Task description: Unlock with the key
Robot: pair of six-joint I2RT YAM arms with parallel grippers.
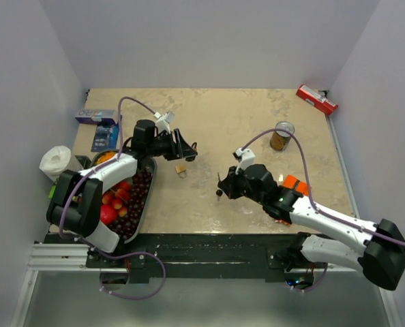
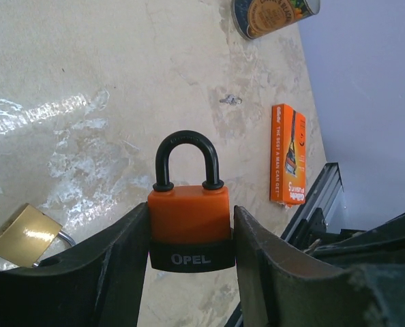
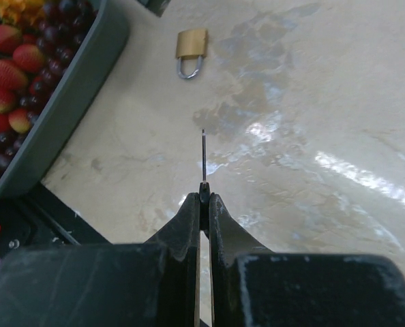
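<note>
My left gripper point(image 1: 187, 150) point(image 2: 191, 219) is shut on the orange-bodied padlock point(image 2: 189, 214). It holds the padlock above the table by its sides, with the black shackle point(image 2: 187, 158) pointing away and the black "OPEL" base towards the camera. My right gripper point(image 1: 221, 189) point(image 3: 204, 199) is shut on the key point(image 3: 203, 155). The key's black head is pinched between the fingertips and its thin blade sticks straight out, edge-on. In the top view the two grippers are apart, left and right of the table's middle. A small brass padlock point(image 1: 181, 169) point(image 2: 26, 234) point(image 3: 191, 48) lies on the table between them.
A grey tray point(image 1: 150, 178) point(image 3: 73, 102) of grapes and strawberries is near the left arm. A can point(image 1: 281, 135) point(image 2: 274, 13) and a red box point(image 1: 316, 99) point(image 2: 288, 154) are at the back right. Blue boxes point(image 1: 97, 116) and a white roll point(image 1: 56, 161) are at the left. An orange item point(image 1: 294, 183) is by the right arm.
</note>
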